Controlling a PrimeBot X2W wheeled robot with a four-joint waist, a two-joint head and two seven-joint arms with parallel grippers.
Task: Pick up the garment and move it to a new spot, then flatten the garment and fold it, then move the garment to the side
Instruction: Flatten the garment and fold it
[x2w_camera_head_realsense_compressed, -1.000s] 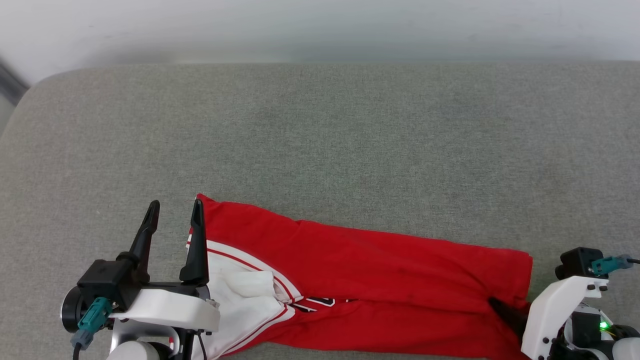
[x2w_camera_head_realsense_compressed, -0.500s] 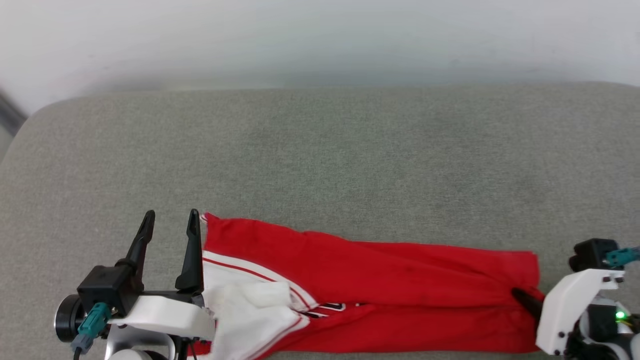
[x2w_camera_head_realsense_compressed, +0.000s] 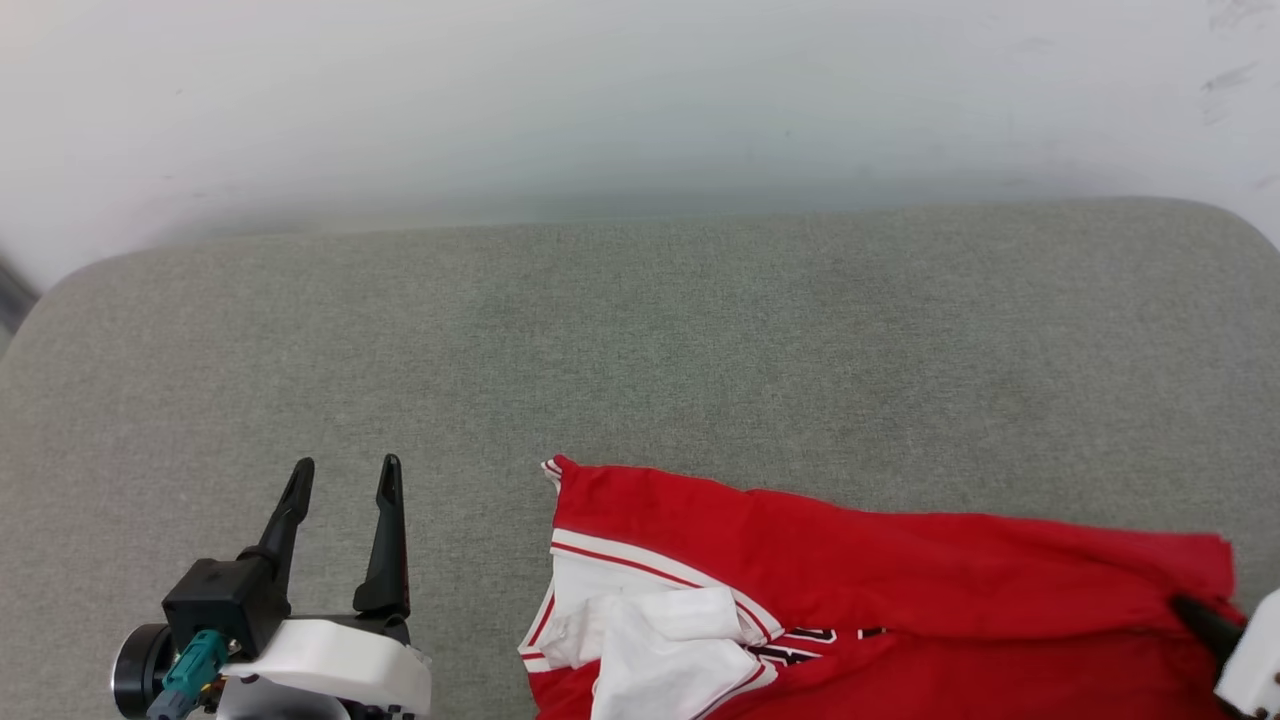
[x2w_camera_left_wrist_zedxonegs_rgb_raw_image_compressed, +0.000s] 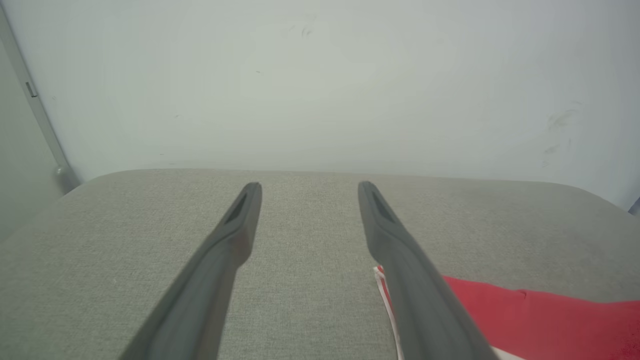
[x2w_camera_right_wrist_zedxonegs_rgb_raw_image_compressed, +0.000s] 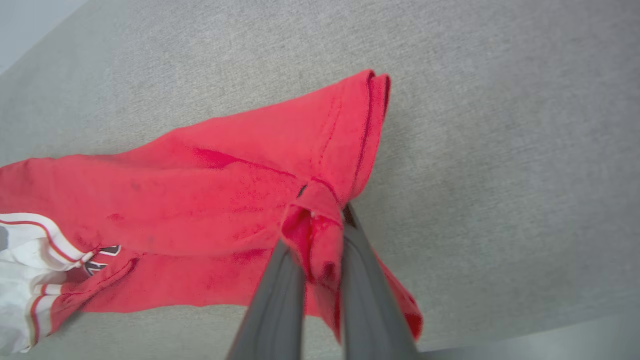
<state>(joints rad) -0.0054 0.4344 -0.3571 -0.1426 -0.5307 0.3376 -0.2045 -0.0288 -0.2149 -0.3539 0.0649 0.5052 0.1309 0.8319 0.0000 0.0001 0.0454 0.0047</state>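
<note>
Two claws: one released, one clenched
Left claw (x2w_camera_head_realsense_compressed: 346, 464): spread wide, clear of garment (x2w_camera_head_realsense_compressed: 900, 570)
Right claw (x2w_camera_right_wrist_zedxonegs_rgb_raw_image_compressed: 322, 212): pinching garment's red hem
Bench (x2w_camera_head_realsense_compressed: 640, 340): grey fabric

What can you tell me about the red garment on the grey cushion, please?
The garment is red jersey with a white sleeve, red-white striped trim and a sliver of black, white-outlined print. Folded lengthwise into a long band, it lies along the near edge of the grey cushion. The right end effector is shut on a bunched fold at its hem end; the open left end effector stands apart from it.
</note>
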